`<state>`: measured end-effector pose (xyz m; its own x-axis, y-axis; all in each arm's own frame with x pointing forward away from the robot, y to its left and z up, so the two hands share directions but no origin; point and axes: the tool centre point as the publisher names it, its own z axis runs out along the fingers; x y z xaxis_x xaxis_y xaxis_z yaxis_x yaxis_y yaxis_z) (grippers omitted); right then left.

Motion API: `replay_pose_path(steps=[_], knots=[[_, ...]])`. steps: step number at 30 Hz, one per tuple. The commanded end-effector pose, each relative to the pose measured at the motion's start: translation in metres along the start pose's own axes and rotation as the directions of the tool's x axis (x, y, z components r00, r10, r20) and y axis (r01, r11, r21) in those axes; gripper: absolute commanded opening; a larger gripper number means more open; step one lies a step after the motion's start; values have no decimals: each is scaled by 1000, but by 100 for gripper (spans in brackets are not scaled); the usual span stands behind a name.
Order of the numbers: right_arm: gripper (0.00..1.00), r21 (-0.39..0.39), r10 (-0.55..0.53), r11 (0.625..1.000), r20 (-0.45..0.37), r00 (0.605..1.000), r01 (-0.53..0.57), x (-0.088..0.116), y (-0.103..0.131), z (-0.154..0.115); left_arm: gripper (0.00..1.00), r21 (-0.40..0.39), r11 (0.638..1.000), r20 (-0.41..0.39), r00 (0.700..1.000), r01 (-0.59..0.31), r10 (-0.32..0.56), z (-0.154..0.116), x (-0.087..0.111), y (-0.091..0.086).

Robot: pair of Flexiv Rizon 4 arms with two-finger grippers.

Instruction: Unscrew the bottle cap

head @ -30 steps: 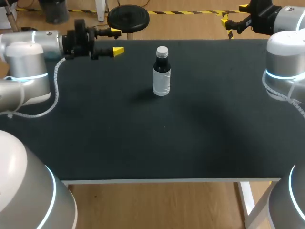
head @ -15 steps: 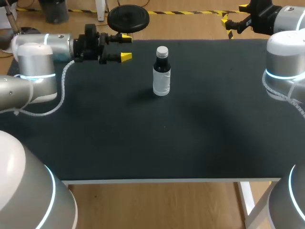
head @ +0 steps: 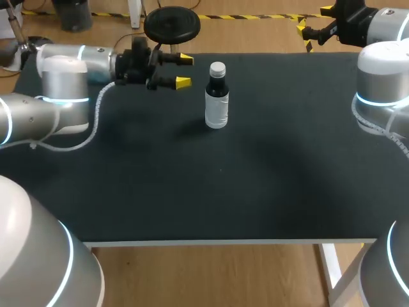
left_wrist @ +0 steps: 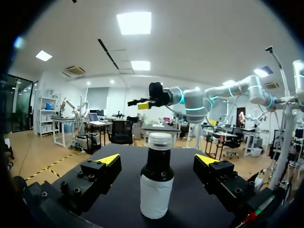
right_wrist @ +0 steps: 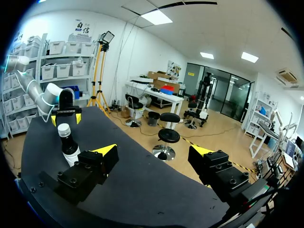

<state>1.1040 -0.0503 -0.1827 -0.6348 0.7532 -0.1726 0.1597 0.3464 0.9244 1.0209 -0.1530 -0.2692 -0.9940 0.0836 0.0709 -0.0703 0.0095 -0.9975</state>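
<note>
My left end effector is spread wide, its yellow fingers touching nothing. Over the last second it has slid along the far side of the table from 9 o'clock and is now near the 9 o'clock side of the bottle. The bottle stands upright where it was, toward the table's 12 o'clock, with its white cap on. Farther off, at 2 o'clock past the far edge, my right end effector hangs unmoved, also wide open.
</note>
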Motion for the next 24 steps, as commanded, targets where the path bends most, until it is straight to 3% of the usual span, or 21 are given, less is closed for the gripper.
replay_pose_path(steps=[1,24], knots=[[100,0,0,1000,0,1000,0,0,0,0,100,9,1000,-68,998,6,-5,10,-10,7],[100,0,0,1000,0,1000,0,0,0,0,100,-2,1000,-161,987,4,-5,43,1,16]])
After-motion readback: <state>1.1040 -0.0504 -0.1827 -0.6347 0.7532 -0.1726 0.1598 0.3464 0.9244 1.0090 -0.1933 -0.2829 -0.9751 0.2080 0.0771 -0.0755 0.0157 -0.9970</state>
